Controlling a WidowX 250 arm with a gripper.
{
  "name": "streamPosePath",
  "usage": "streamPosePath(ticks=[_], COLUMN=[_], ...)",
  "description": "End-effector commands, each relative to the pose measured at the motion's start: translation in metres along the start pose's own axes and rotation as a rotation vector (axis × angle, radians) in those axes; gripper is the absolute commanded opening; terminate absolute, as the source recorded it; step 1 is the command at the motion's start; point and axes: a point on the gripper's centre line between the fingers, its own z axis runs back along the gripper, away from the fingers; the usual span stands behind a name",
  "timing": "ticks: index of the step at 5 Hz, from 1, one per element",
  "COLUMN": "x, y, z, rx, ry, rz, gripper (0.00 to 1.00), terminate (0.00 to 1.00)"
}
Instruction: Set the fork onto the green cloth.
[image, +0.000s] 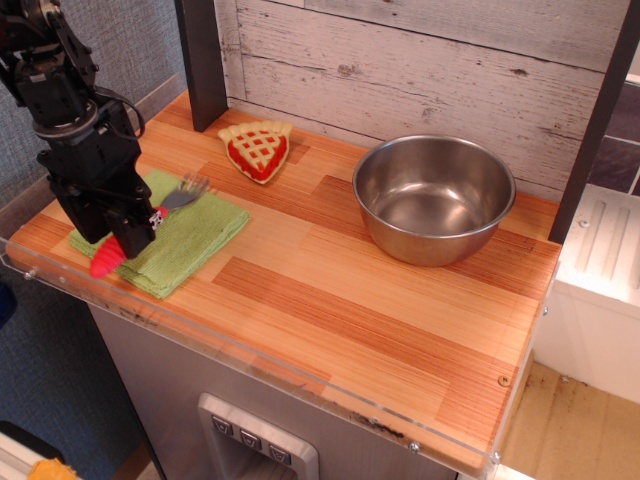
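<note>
The black gripper (128, 225) hides part of the fork (185, 190): only the silver tines past the fingers and the red handle tip below them show, and the middle of the handle is covered. Whether the fork's underside touches the green cloth (190, 235) cannot be told. The left part of the cloth lies behind the gripper body. The fingers themselves blend into the dark housing, so their separate outlines are unclear. The arm above the fingers is cut off by the top and left edges. At the bottom left corner, a small yellow-orange object (45, 470) is cropped and unidentifiable.
</note>
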Motion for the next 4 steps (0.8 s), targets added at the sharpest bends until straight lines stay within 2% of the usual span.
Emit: streamPosePath(ticks=[1,2,3,4], x=[0.0,0.001,0.004,0.006], y=[-0.009,-0.035,-0.057,-0.069], z=[0.027,0.054,0.068,0.066], rx=[0.05,0.047,0.01,-0.007], ry=[-0.008,-0.052,-0.086,-0.074], rz=[-0.006,0.008,0.024,0.029], gripper=[1.0,1.0,1.0,1.0], terminate=[0.0,0.0,0.0,0.0])
